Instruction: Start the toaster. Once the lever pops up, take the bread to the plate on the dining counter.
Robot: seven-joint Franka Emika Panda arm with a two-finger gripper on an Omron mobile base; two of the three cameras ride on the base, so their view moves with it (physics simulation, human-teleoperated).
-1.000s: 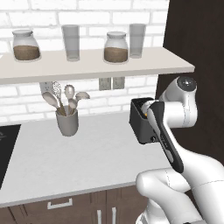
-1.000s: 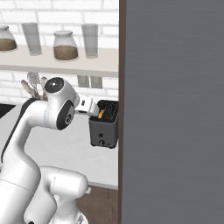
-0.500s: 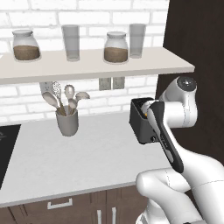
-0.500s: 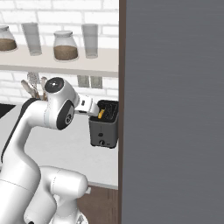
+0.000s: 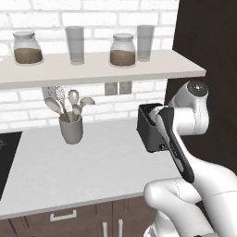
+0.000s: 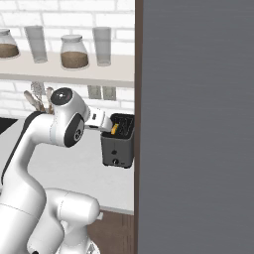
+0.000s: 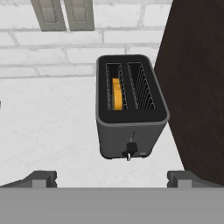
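Note:
The dark grey toaster (image 7: 131, 111) stands on the pale worktop against the brick wall, its narrow face with the small lever knob (image 7: 130, 152) turned toward me. A golden slice of bread (image 7: 116, 94) sits low in its left slot; the right slot is empty. My gripper (image 7: 112, 179) hovers open above and in front of the toaster, fingertips (image 7: 41, 178) spread wide with nothing between them. From the base, the toaster (image 6: 118, 145) shows just past my hand, with the bread (image 6: 115, 129) as a yellow sliver. The plate and the dining counter are out of view.
A tall dark cabinet panel (image 7: 197, 87) rises right beside the toaster. A grey utensil holder (image 5: 71, 129) stands to the left on the worktop (image 5: 92, 162). A shelf (image 5: 92, 65) with jars and glasses hangs above. Wall outlets (image 7: 65, 13) sit behind; a black cooktop (image 5: 7, 152) lies far left.

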